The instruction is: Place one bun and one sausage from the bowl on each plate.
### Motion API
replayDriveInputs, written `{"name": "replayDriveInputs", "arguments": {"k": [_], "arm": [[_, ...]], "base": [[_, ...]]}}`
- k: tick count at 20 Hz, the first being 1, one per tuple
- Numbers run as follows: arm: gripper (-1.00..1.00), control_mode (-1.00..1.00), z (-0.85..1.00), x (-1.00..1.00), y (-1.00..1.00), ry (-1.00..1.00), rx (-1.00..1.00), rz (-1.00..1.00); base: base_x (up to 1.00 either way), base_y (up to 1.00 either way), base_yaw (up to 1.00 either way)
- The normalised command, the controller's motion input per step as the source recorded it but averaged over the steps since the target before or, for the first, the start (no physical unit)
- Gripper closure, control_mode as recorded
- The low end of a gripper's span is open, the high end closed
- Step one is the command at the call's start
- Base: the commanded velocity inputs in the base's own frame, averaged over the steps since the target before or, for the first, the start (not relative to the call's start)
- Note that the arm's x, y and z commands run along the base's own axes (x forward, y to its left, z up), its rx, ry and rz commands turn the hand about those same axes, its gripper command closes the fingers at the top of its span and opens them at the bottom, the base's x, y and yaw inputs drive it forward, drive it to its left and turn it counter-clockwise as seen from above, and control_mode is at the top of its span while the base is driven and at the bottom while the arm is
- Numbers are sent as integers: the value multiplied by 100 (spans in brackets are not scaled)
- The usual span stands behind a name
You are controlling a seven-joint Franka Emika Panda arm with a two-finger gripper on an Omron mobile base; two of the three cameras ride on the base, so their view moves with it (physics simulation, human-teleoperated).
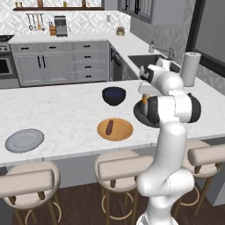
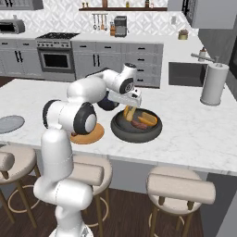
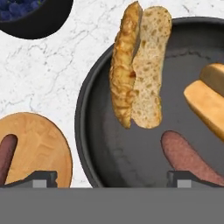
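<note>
My gripper [image 3: 113,177] hangs open over the left side of the dark bowl [image 3: 109,144], its fingertips [image 3: 43,177] spread wide and gripping nothing. Just ahead of them a split bun [image 3: 135,65] stands on end against the bowl's left rim, also visible under the hand as the bun [image 2: 130,112]. A second bun [image 3: 209,101] and a sausage [image 3: 186,156] lie in the bowl [image 2: 136,133]. The orange plate [image 1: 124,130] left of the bowl carries one sausage [image 1: 109,126]. The grey plate [image 1: 24,140] sits bare at the counter's far left.
A navy bowl [image 1: 114,95] stands behind the orange plate. A paper towel roll [image 2: 214,84] stands at the right by the sink [image 1: 147,59]. Stools line the counter's front edge.
</note>
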Motion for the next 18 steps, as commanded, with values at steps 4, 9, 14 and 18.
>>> {"name": "replayDriveInputs", "arguments": {"k": [4,9,14,18], "arm": [[-100,-100,-26,35,0,0,-6,1],[-100,-100,-11,34,0,1,-3,0],[-100,-100,-28,26,-3,-3,-4,0],[-100,-100,-16,50,-17,-2,0,0]], "base": [[0,0,0],[0,0,0],[0,0,0],[0,0,0]]}}
